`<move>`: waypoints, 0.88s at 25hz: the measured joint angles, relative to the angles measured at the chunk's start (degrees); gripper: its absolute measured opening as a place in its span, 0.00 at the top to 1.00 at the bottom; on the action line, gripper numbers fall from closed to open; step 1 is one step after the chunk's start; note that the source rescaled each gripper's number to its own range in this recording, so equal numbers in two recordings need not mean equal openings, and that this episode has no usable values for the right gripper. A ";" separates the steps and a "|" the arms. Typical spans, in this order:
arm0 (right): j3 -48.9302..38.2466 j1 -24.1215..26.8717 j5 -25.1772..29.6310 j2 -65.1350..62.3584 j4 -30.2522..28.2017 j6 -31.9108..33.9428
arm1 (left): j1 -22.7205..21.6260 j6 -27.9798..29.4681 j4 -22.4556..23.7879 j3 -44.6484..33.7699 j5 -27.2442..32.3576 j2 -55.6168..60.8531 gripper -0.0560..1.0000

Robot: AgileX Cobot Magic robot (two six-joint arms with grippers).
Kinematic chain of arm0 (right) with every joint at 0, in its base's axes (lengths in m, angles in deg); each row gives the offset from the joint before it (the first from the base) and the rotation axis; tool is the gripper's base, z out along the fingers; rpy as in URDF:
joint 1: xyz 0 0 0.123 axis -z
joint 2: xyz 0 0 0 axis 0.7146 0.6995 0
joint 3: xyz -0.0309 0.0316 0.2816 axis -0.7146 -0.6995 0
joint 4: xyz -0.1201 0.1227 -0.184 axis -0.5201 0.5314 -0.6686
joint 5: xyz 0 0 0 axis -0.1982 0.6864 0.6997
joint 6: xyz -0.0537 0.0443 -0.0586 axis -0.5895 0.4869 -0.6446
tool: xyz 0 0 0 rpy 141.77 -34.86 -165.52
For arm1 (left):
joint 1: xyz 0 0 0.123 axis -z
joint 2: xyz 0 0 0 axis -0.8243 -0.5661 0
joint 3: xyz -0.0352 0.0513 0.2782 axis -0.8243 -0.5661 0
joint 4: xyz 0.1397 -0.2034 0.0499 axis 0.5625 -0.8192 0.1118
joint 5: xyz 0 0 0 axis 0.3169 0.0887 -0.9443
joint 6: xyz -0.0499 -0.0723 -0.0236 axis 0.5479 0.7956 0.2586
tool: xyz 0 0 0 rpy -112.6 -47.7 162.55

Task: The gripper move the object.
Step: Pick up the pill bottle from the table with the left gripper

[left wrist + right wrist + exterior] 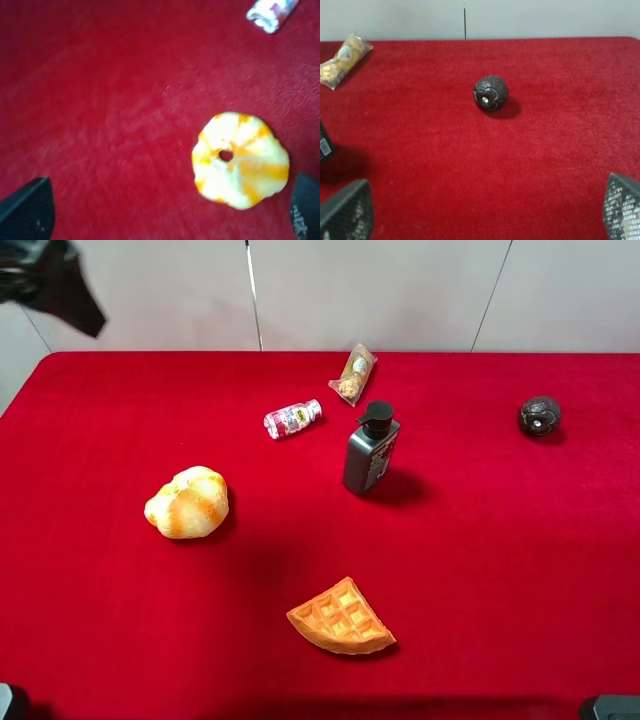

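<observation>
Lying on its side toward the back middle of the red cloth [90,590]: the small clear bottle [292,419]; near it a snack packet [353,374] and an upright dark pump bottle [370,449]; farther off a yellow-orange bun [187,503], a waffle wedge [341,619], a dark ball [539,416]. Spread wide over the bun, the left gripper [167,215]; spread wide too, holding nothing, the right gripper [482,212], facing the ball. Label writing too small to read.

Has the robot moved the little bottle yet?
Not yet. Nothing looks done: the little bottle lies untouched on the red cloth. The left hand is open above the yellow bun; the right hand is open too. Reaching, grabbing and moving all remain.
</observation>
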 joint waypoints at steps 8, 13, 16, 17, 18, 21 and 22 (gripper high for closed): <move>0.00 0.00 0.00 0.00 0.00 0.00 | 3.58 0.00 0.00 10.98 2.05 -13.38 0.08; 0.00 0.00 0.00 0.00 0.00 0.00 | 5.51 -1.50 0.00 16.48 2.11 -20.18 0.08; 0.00 0.00 0.00 0.00 0.00 0.00 | 5.84 -2.10 -0.57 18.89 2.11 -24.13 0.08; 0.00 0.00 0.00 0.00 0.00 0.00 | 5.84 -2.72 -1.02 19.64 2.06 -25.15 0.08; 0.00 0.00 0.00 0.00 0.00 0.00 | 5.84 -3.39 -1.02 20.38 2.06 -26.32 0.08; 0.00 0.00 0.00 0.00 0.00 0.00 | 5.84 -5.57 -1.02 22.27 2.06 -29.14 0.08; 0.00 0.00 0.00 0.00 0.00 0.00 | 5.84 -6.25 -1.02 22.80 2.06 -29.83 0.09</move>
